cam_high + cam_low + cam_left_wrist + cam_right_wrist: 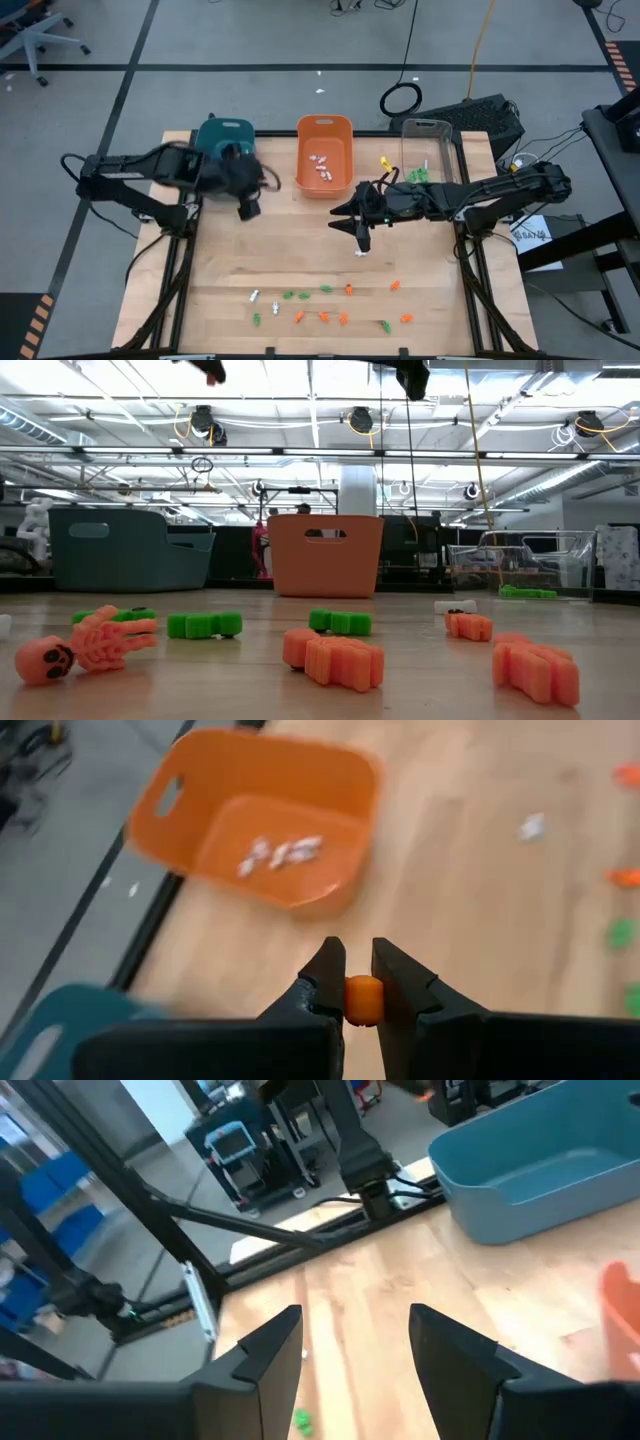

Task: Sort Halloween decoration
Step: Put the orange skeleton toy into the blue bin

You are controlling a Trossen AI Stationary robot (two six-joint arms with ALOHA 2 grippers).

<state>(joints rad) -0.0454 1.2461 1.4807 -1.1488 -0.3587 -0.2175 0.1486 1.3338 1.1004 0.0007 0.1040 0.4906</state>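
Orange trinket [364, 998]: you have it pinched between the left gripper's [358, 990] fingertips, only at the very tips, so a jolt could pop it out.
Left gripper: clenched on that orange piece; in the high view it hangs over the table just in front of the teal bin [224, 134], with the orange bin [325, 131] close by on its other side.
Wrong-bin risk: the orange bin holds only white pieces [322, 165] and the clear bin [429, 131] holds green ones [417, 175], so colour does not match bin. If you drop by bin colour, you missort.
Early release risk: the gripper is not yet over a bin wall; letting go now would probably send the piece bouncing across the wood.
Right gripper [357, 236]: released, jaws spread and empty, hovering mid-table just above a white piece [361, 252].
Right arm risk: come down off-centre and a fingertip may flick that small piece away.
Remaining trinkets [330, 303]: orange, green and two white pieces lie scattered near the front edge of the table [220, 270], several close together; a careless pick could take two or knock one off the edge.
Collision risk: the arms are well apart now; they would crowd each other only if both head for the orange bin.
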